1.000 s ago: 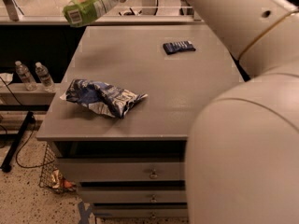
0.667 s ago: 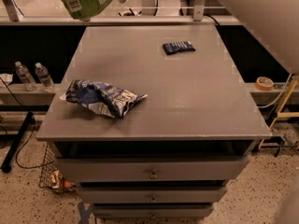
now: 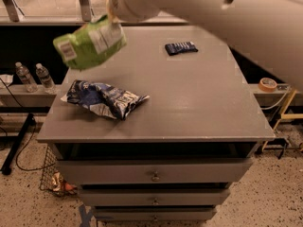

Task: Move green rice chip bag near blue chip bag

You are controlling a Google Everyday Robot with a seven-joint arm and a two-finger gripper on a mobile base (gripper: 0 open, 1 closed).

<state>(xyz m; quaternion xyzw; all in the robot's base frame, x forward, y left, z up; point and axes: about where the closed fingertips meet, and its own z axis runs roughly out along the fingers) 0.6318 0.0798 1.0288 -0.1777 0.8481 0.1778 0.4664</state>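
Note:
The green rice chip bag (image 3: 90, 44) hangs tilted in the air above the left rear part of the grey table (image 3: 199, 103). My gripper (image 3: 111, 19) is at the end of the big white arm (image 3: 213, 13) and is shut on the bag's upper right edge. The blue chip bag (image 3: 105, 98), wrinkled with silver foil showing, lies on the table's front left. The green bag is above and a little behind it, not touching it or the table.
A small flat dark-blue packet (image 3: 181, 47) lies at the table's back right. Drawers (image 3: 154, 174) sit under the tabletop. Two water bottles (image 3: 35, 77) stand on a low shelf at the left. A tape roll (image 3: 268, 84) lies at the right.
The green bag has come down and forward, closer to the blue chip bag. The white arm now reaches across the top of the view. The blue bag and the packet have not moved.

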